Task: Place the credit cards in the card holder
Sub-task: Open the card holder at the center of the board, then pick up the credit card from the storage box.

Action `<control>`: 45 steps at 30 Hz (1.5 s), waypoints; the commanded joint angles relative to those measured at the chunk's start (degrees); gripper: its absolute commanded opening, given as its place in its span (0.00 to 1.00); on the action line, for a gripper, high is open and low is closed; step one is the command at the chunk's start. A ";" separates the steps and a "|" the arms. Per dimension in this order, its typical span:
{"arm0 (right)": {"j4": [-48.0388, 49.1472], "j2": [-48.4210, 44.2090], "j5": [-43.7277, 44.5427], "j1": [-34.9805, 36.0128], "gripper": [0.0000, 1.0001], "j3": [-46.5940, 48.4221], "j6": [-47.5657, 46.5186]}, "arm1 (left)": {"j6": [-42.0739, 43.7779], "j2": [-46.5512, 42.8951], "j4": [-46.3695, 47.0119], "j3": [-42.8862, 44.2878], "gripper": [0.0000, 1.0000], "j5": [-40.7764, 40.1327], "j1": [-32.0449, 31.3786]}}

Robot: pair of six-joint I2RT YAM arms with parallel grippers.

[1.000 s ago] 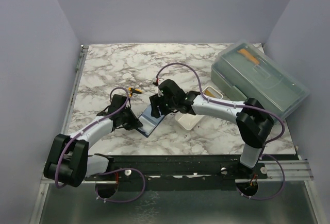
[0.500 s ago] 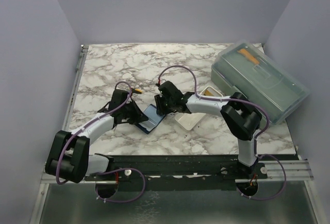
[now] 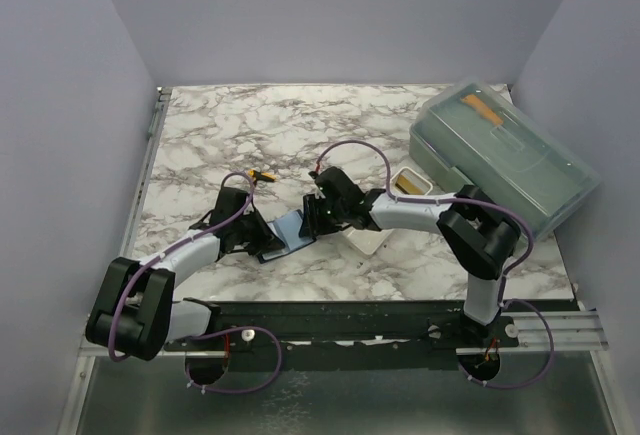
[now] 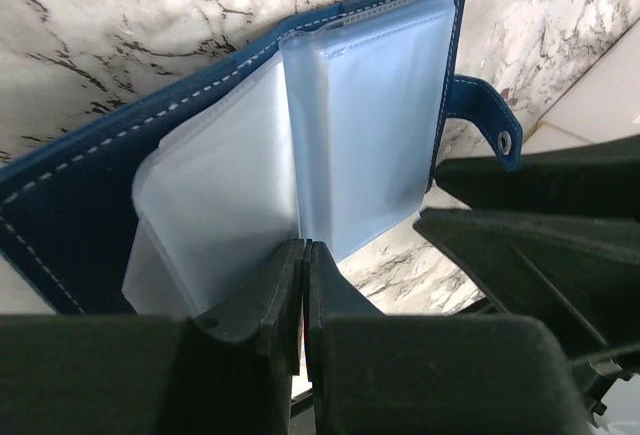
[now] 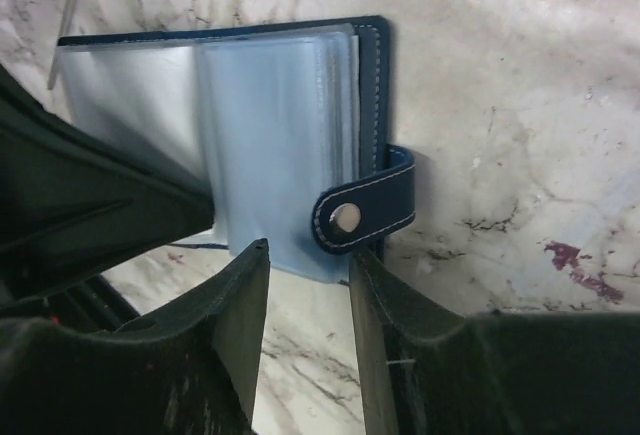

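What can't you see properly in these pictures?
- Cards: both wrist views, frosted sleeves in the wallet hide whether any are inside.
- The wallet's near edge: left wrist view, behind the shut left jaws; whether they pinch a sleeve is unclear.
- Tan thing in the tray: top view, too small to name.
- Box contents: top view, blurred by its cloudy lid.

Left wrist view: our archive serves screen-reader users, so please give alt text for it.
An open navy card holder with cloudy clear sleeves fills the view, the marble table behind it. The left gripper, shut, meets the sleeves' lower edge; the right gripper sits at the right, below the snap tab.
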 commanded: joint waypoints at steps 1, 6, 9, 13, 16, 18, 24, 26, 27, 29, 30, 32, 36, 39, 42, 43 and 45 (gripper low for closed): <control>-4.60 -4.26 0.69 0.37 0.42 1.42 1.11 | -0.21 -1.32 -0.57 -0.40 0.09 -2.64 0.23; -15.52 -9.47 8.50 0.37 0.45 5.88 -4.46 | -0.22 -1.71 -1.05 -0.49 0.09 -3.16 0.27; -20.51 -13.92 13.49 0.39 0.51 6.51 -6.84 | -0.36 -2.72 -1.55 -0.58 0.08 -3.29 0.28; -28.95 -19.59 25.94 -1.75 0.57 5.31 -6.82 | -0.19 -4.80 -2.33 -0.89 0.09 -3.85 0.27; -33.66 -22.25 35.41 -6.11 0.68 2.58 -4.23 | -0.70 -5.67 -2.47 -1.01 0.08 -3.38 0.24; -34.17 -23.09 36.05 -10.22 0.75 0.69 -5.34 | -0.67 -6.28 -2.58 -0.95 0.08 -3.13 0.23; -29.99 -22.86 41.93 -15.26 0.78 -1.49 -19.85 | -0.12 -5.76 -2.65 0.21 0.09 -2.24 0.28; -30.41 -21.93 42.69 -16.19 0.78 -0.45 -24.45 | 0.12 -5.31 -2.73 0.83 0.09 -1.66 0.28; -30.66 -21.19 42.79 -16.24 0.76 -0.02 -27.28 | 0.23 -5.04 -2.73 1.01 0.09 -1.25 0.26; -30.49 -19.95 43.97 -16.24 0.75 0.27 -32.61 | 0.61 -4.79 -2.67 1.40 0.09 -0.77 0.27; -29.91 -19.48 44.58 -16.24 0.75 0.03 -35.43 | 0.90 -4.65 -2.73 1.50 0.09 -0.72 0.27; -27.61 -19.03 44.06 -16.24 0.76 -1.31 -41.51 | 1.05 -4.49 -2.74 1.64 0.09 -0.84 0.23; -19.88 -18.70 43.28 -16.46 0.79 -3.93 -51.40 | 1.28 -4.20 -2.71 2.10 0.09 -1.01 0.24; -16.75 -17.08 41.99 -17.97 0.80 -3.36 -54.10 | 1.34 -4.01 -2.74 2.32 0.09 -0.91 0.21; -16.92 -14.88 39.06 -20.31 0.80 -2.25 -55.37 | 1.42 -4.22 -2.73 2.15 0.09 -1.20 0.28; -16.69 -14.19 38.66 -20.64 0.80 -2.30 -55.85 | 1.40 -4.26 -2.76 2.15 0.09 -1.22 0.28; -16.75 -12.78 37.55 -21.09 0.80 -2.16 -56.36 | 1.35 -4.43 -2.75 2.14 0.09 -1.11 0.25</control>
